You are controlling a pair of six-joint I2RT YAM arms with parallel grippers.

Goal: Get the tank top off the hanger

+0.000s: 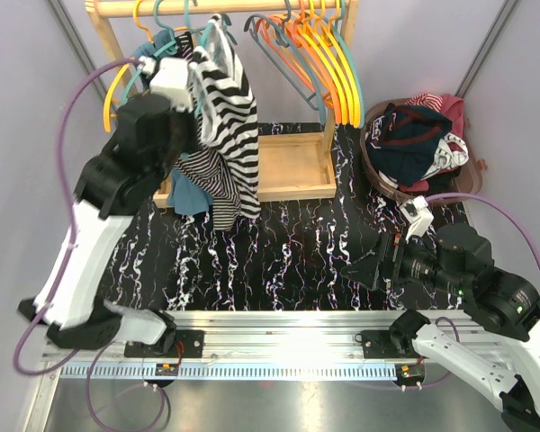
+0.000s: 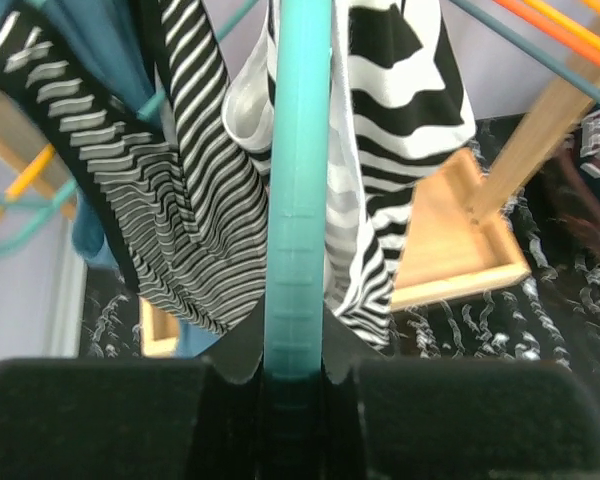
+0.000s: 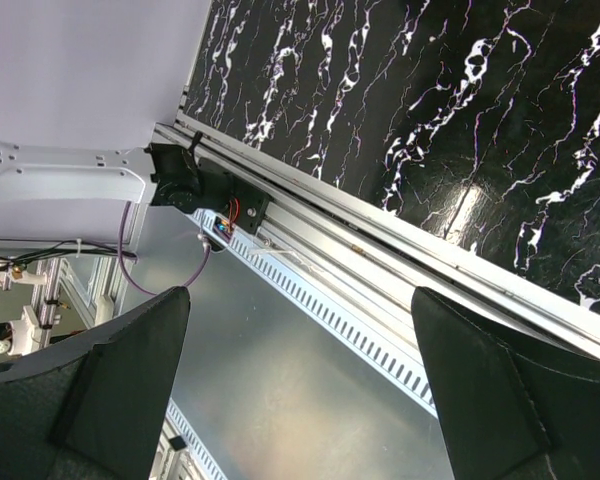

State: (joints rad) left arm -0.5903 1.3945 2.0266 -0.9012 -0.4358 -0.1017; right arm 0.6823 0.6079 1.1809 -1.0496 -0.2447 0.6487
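Observation:
The tank top (image 1: 229, 108), in bold black and white zebra stripes, hangs on a teal hanger (image 1: 173, 42) on the wooden rack at the back left. My left gripper (image 1: 196, 97) is raised to it and shut on the hanger. In the left wrist view the teal hanger (image 2: 300, 200) runs straight up out of the closed left gripper (image 2: 298, 375), with the tank top (image 2: 400, 100) draped on both sides of it. My right gripper (image 1: 364, 270) hovers well above the table at the front right, open and empty; in its wrist view the right gripper (image 3: 300, 380) looks down on the metal rail.
A thin-striped garment (image 1: 202, 171) and a blue one (image 1: 189, 193) hang beside the tank top. Several orange hangers (image 1: 328, 63) fill the rack's right end. The rack's wooden base tray (image 1: 288, 171) lies below. A basket of clothes (image 1: 414, 144) stands at the back right.

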